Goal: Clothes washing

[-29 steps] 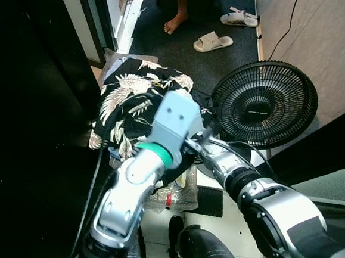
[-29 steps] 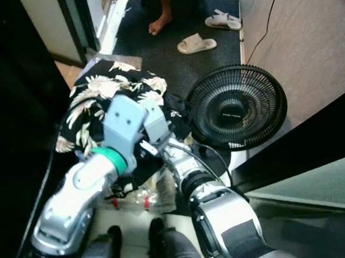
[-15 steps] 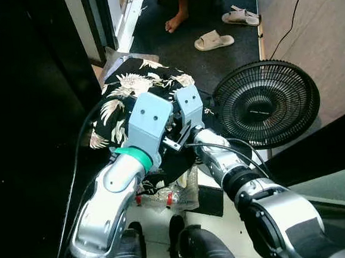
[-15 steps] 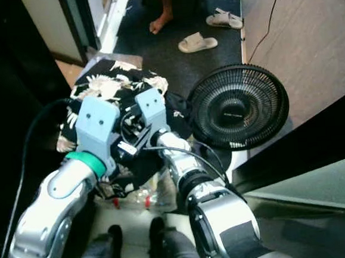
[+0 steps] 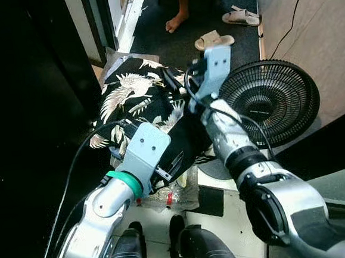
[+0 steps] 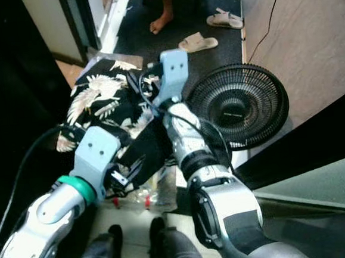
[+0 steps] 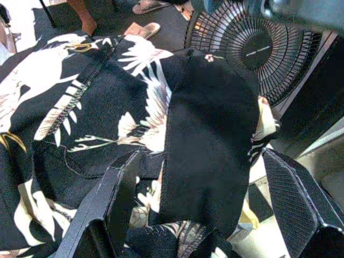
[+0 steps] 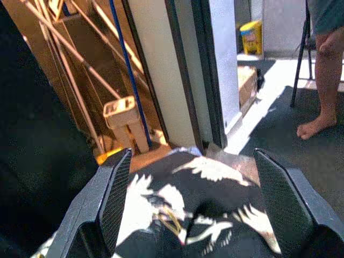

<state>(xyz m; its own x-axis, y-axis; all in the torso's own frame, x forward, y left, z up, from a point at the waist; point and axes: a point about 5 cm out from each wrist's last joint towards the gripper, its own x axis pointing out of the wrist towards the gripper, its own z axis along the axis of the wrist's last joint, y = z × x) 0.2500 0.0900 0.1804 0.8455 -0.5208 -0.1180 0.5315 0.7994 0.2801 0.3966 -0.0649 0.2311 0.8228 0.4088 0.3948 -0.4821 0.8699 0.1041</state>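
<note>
A black shirt with a white floral print (image 5: 136,102) lies heaped on a low pile by the doorway. My left gripper (image 5: 174,162) is low at the near edge of the heap. In the left wrist view its fingers (image 7: 115,199) stand wide open, with a plain black fold of the shirt (image 7: 212,145) lying between them, not pinched. My right gripper (image 5: 177,81) is raised above the heap's far right side. The right wrist view shows its fingers (image 8: 110,199) open and empty, with the shirt (image 8: 183,215) below them.
A black floor fan (image 5: 270,100) lies right beside the heap. A crumpled plastic bag (image 5: 178,191) sticks out under the clothes. Sandals (image 5: 213,40) and a person's bare foot (image 5: 176,22) are on the dark mat beyond. A dark wall (image 5: 28,116) runs along the left.
My right arm has risen from low beside the left gripper to above the shirt. My left arm has drawn back and down toward me. A black fold now hangs at the heap's near side.
</note>
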